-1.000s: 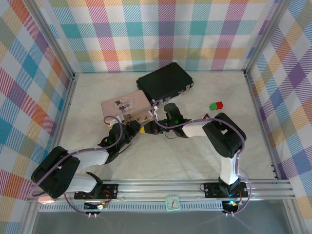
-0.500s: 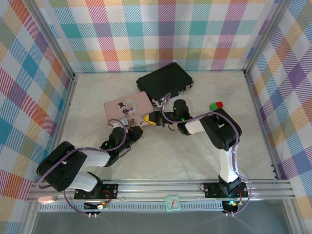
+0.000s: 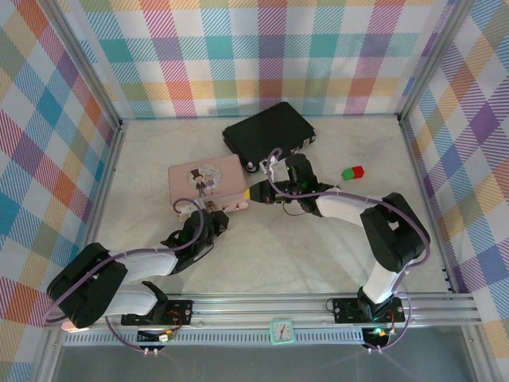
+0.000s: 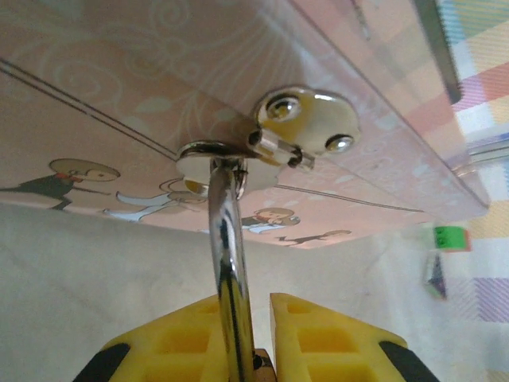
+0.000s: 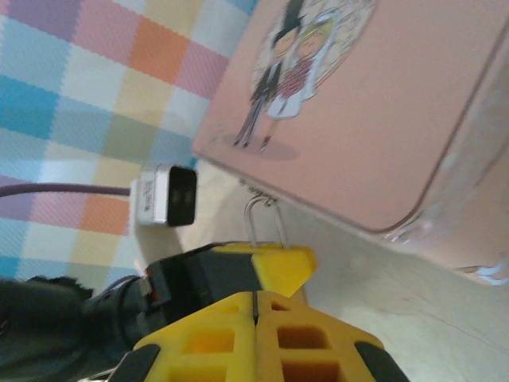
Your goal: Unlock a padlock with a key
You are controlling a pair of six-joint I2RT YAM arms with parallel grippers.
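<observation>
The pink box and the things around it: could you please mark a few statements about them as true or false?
1. The shackle of the padlock hooks into the metal hasp on the pink box. True.
2. The jaws of the left gripper stand wide open, clear of the padlock. False: they are closed on it, the shackle rising between them.
3. The jaws of the right gripper are shut. True.
4. The green-and-red block lies on the pink box. False: it lies on the table, apart from the box.
5. The black case lies behind the pink box, nearer the back wall. True.
</observation>
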